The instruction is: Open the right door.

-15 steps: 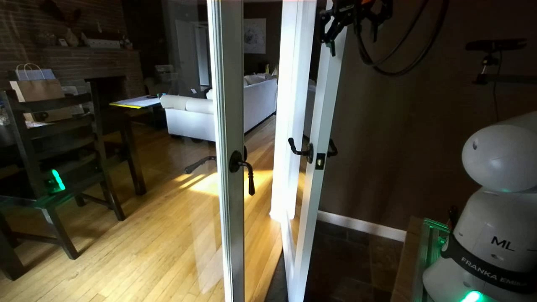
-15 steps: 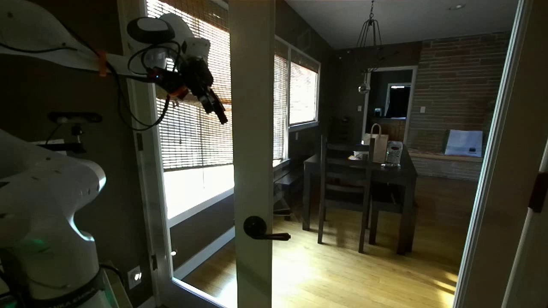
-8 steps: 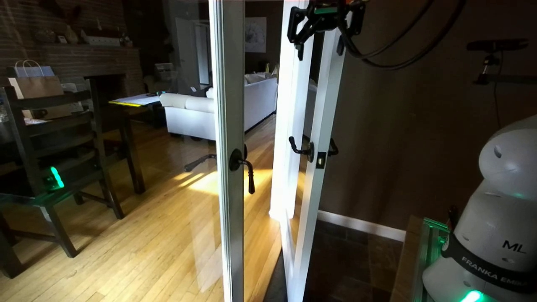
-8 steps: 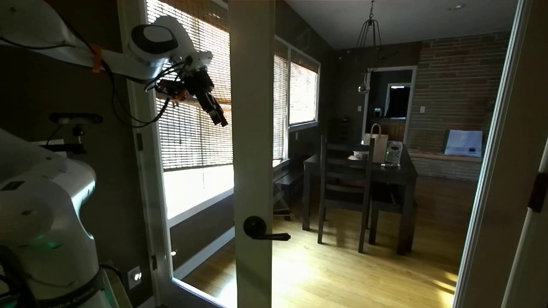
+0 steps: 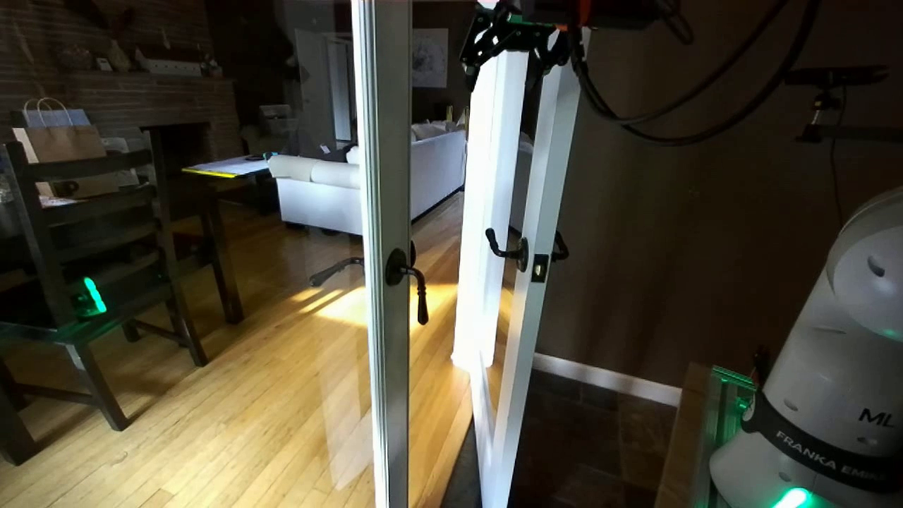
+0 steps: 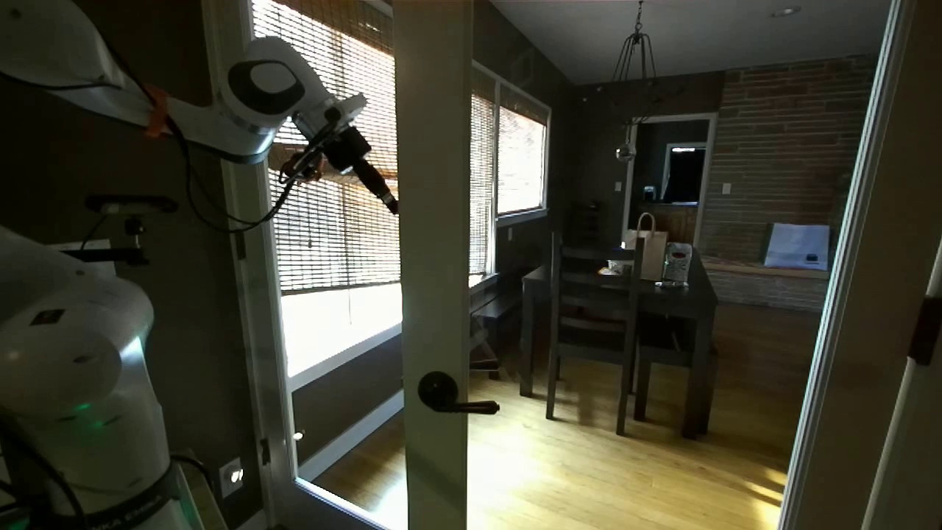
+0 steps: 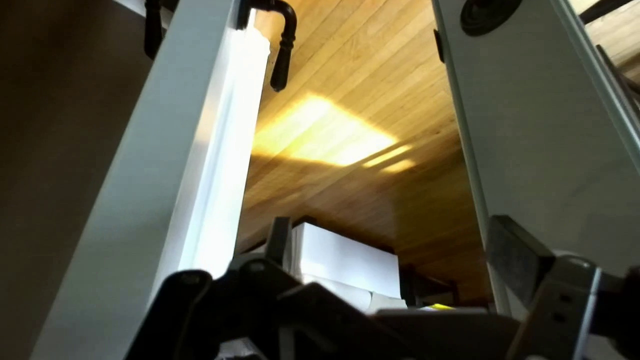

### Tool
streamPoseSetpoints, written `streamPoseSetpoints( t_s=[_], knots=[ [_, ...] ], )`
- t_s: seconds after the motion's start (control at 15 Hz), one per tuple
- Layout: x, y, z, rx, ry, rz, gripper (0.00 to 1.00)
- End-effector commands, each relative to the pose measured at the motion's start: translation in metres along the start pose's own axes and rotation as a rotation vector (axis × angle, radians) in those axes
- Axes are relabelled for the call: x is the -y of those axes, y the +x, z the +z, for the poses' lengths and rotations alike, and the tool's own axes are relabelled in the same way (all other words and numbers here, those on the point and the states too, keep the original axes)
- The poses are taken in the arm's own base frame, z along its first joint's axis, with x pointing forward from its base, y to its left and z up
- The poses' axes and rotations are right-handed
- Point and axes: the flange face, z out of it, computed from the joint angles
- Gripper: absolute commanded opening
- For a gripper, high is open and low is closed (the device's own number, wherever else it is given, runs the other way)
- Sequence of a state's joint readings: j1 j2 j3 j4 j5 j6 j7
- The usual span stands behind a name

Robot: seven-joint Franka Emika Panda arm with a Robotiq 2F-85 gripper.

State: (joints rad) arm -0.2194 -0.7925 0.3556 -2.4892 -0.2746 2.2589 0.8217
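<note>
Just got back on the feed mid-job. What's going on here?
The robot arm has its pincer open and empty, above lever height, near the right door. That door stands ajar, with a gap between it and the matching glass door. Its lever handle is lower down, not gripped. Whether the pincer touches either door, the pictures don't settle.

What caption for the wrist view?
Open black two-finger gripper, sunlit wooden floor between white-framed glass door and matching twin.
</note>
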Motion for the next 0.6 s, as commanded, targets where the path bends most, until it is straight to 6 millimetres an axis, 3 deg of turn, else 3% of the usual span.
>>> streamPoseSetpoints(
  t_s=[0.0,0.53],
  knots=[
    [-0.011,0.008,0.012,-0.080,0.025,-0.043,1.00],
    [-0.030,0.022,0.031,-0.178,0.013,-0.038,1.00]
  ],
)
